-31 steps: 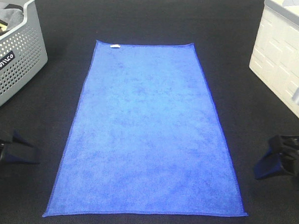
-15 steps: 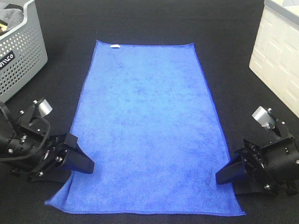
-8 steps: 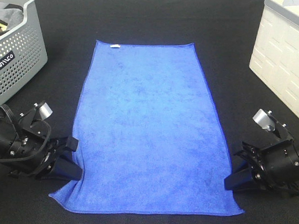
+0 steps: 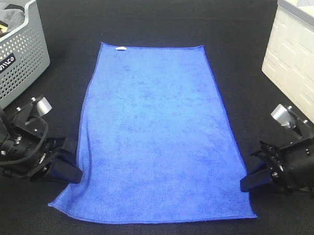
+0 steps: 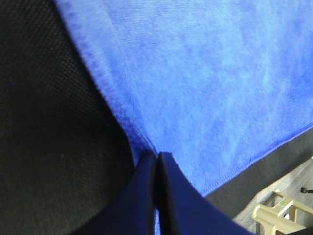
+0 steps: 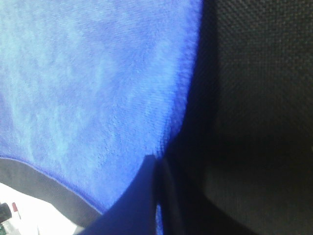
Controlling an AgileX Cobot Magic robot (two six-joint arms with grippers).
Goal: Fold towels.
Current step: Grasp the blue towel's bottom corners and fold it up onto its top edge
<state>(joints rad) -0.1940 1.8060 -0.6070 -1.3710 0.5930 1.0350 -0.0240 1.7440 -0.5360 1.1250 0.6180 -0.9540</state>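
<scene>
Our blue rectangular microfibre towel [image 4: 156, 133] lies flat and lengthwise on the black cloth-covered table [image 4: 151, 18], with no fold made yet. Our left gripper [image 4: 74, 172] and right gripper [image 4: 247, 181] each pinch a long edge near the close end (grasp done, lift and fold remaining). Only the wrist views show the jaws pressed together on the hem; only the high view shows the whole towel.

- Towel [image 4: 156, 133] flat on the table mat [image 4: 151, 18], centre, long side running front to back.
- Perforated basket [image 4: 16, 59] at rear left.
- Panelled cabinet [image 4: 300, 66] at rear right.
- Left gripper [image 4: 76, 172] at the towel's left edge near the front corner; right gripper [image 4: 246, 184] at the right edge opposite.
</scene>
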